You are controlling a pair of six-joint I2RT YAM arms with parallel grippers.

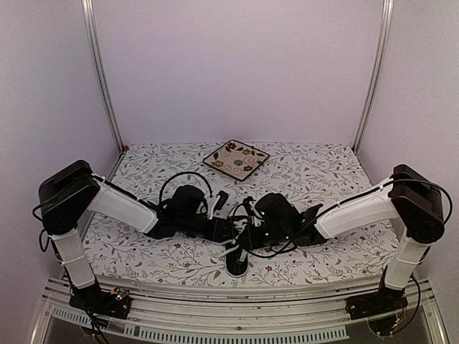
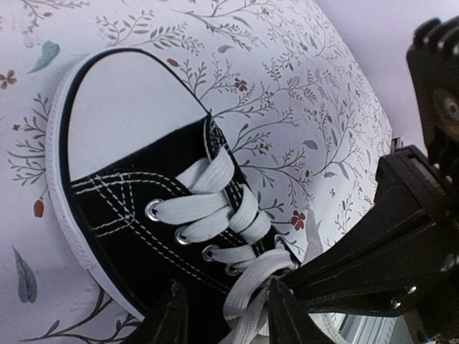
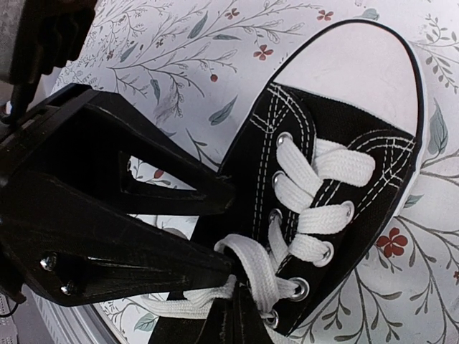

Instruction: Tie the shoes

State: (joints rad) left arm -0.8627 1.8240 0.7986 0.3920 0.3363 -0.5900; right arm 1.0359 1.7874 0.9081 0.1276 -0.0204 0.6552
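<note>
Black canvas sneaker [image 1: 237, 264] lies at near edge of floral-cloth table [image 1: 323, 172], centre, btwn both grippers. White laces [image 3: 315, 215] loose at top eyelets. R gripper [image 3: 233, 322] jaws together, pinching a lace strand. L gripper [image 2: 226, 315] fingers apart, lace running btwn them. Square floral plate [image 1: 235, 158] sits well behind.

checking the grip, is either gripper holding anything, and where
Right gripper pinches the white lace near the top eyelets of the sneaker; left gripper stands open around a strand.

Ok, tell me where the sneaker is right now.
In the top view the sneaker sits at the table's near edge, about centre, between the two arms' jaws; the plate lies well behind it.
</note>
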